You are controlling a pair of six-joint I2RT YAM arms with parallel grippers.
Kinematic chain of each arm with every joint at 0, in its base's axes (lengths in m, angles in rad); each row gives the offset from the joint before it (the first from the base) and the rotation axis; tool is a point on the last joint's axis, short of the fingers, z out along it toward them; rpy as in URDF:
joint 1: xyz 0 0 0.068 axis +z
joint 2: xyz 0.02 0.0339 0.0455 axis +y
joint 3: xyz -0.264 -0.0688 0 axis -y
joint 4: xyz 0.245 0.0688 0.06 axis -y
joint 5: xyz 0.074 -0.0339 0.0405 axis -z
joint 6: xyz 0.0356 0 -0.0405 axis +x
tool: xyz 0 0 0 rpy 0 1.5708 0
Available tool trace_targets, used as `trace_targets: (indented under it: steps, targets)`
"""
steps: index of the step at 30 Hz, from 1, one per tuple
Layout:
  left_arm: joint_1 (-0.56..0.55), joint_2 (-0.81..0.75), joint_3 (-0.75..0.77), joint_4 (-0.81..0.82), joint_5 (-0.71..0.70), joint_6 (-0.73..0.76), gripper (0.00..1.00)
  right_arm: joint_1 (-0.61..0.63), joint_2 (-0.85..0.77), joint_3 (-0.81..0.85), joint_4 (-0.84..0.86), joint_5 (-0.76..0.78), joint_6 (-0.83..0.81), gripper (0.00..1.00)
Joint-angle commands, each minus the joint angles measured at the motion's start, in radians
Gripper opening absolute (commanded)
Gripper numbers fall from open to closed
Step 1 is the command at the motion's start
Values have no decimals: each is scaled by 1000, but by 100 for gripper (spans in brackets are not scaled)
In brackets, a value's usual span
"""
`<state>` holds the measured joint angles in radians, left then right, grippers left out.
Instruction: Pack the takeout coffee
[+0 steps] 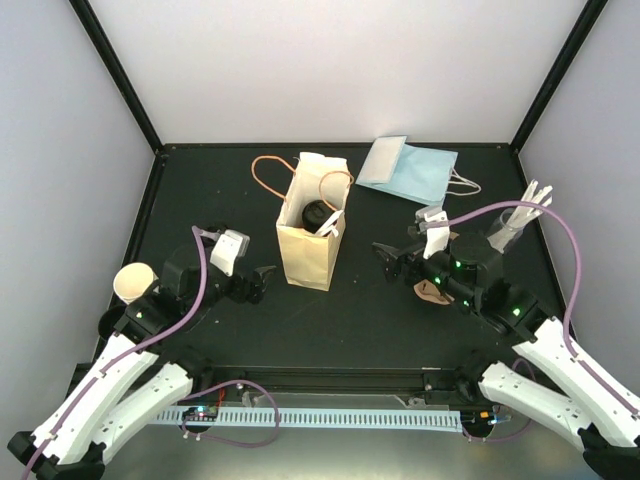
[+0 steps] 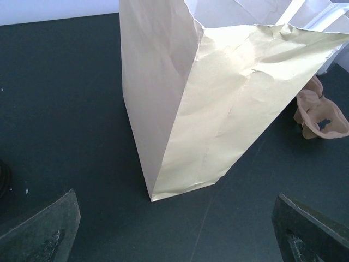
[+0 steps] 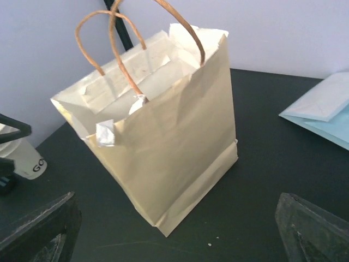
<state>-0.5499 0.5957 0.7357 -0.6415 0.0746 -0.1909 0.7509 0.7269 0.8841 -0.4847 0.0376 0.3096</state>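
At the near edge, the left gripper [image 2: 175, 221] has its dark, blunt fingers spread wide, with only matte black tabletop [image 1: 350, 310] between them. The right gripper [image 3: 177, 221] is just as wide and holds nothing. Both face the bag from opposite sides.

A stack of smooth, lidless cream paper cups [image 1: 134, 283] sits by the left arm. A rough brown moulded-pulp cup carrier [image 2: 319, 114] lies by the right arm.

Between the grippers stands a tall, creased tan paper bag [image 1: 308, 255], upright and open-mouthed, with twisted brown cord handles [image 3: 186, 25].

The takeout coffee [image 1: 318, 214] is down inside this bag. Only its round black plastic lid shows. The lid faces up, so the cup's long axis runs roughly vertical.

Farther back lie flat, pale blue paper bags [image 1: 410, 166].
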Motion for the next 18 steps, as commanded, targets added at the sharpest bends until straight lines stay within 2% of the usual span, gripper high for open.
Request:
trace_targets:
  steps: [1,10,18]
  targets:
    - [4,-2,11,19,-2,14,99,4,3,-49,111,89,2,100]
    - [4,1,4,30,15,25,99,2,-19,-179,177,51,24,100]
    - [5,-6,-2,47,44,44,99,4,-12,-189,154,26,29,100]
